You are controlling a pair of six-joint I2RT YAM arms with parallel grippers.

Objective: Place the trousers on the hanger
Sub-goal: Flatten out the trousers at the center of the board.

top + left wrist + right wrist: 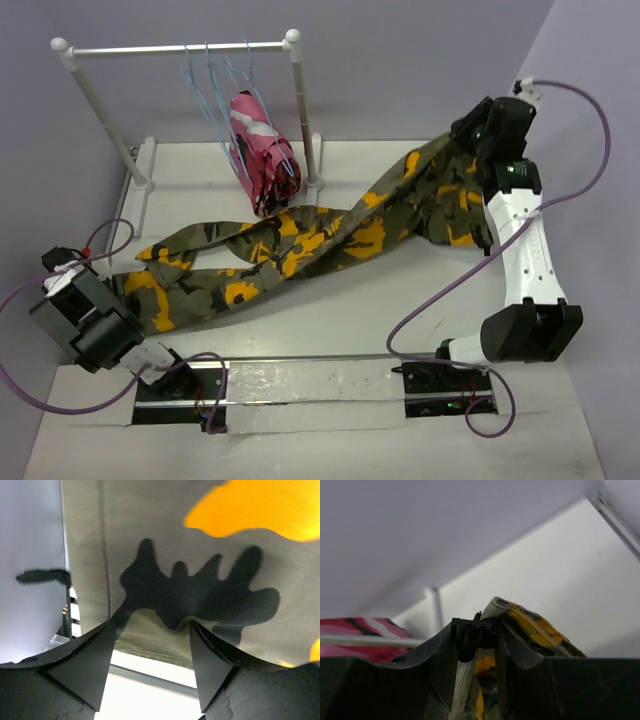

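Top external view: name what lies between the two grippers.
The trousers lie twisted along that whole stretch of table, from the left gripper to the right gripper, which pinches one end. The top external view shows this.

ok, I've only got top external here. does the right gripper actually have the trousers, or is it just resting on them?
Observer: It has them. In the right wrist view the right gripper is shut on a fold of the trousers, with cloth bunched up between the jaws.
Operator: and the left?
Observer: The left gripper is open. In its wrist view the jaws stand wide apart and the hem hangs at their tips, not pinched.
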